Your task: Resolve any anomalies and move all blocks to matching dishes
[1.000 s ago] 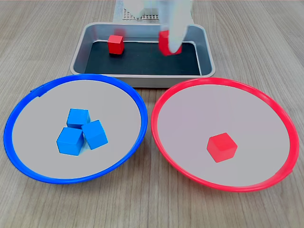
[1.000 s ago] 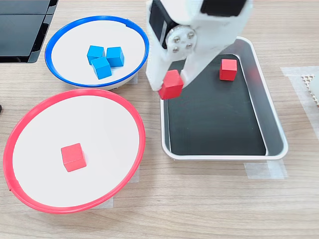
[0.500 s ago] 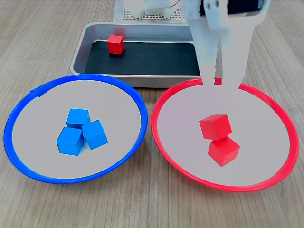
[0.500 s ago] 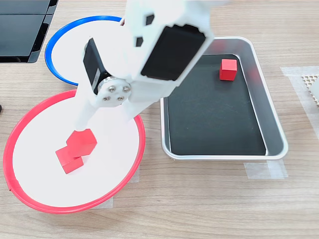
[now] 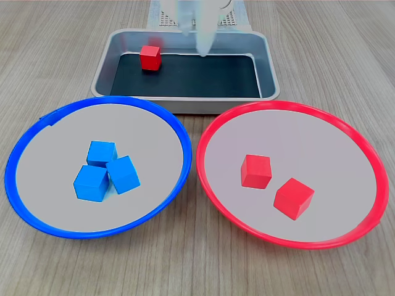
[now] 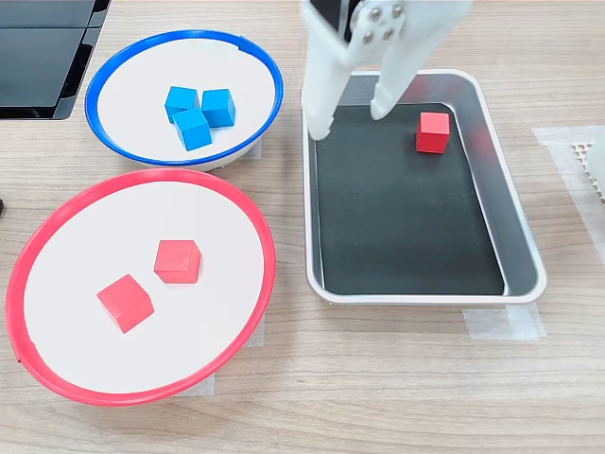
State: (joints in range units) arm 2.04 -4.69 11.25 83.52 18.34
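Three blue blocks (image 5: 102,169) (image 6: 194,113) lie clustered in the blue-rimmed dish (image 5: 55,185) (image 6: 132,66). Two red blocks rest apart in the red-rimmed dish (image 5: 339,154) (image 6: 85,227): one (image 5: 255,171) (image 6: 177,261) nearer the dish's middle, the other (image 5: 294,198) (image 6: 125,303) beside it. A third red block (image 5: 150,57) (image 6: 433,131) sits in the grey metal tray (image 5: 185,103) (image 6: 406,227). My white gripper (image 6: 351,115) hangs open and empty over the tray's middle, well apart from that block. In the first exterior view the gripper (image 5: 201,38) is blurred.
A black flat object (image 6: 43,47) lies at the top left of the second exterior view, beside the blue dish. A white mesh piece (image 6: 594,163) sits at the second exterior view's right edge. The arm's base (image 5: 166,17) stands behind the tray.
The gripper let go of a red block in the red dish, nudging the other one there aside, then swung back over the tray, open and empty.
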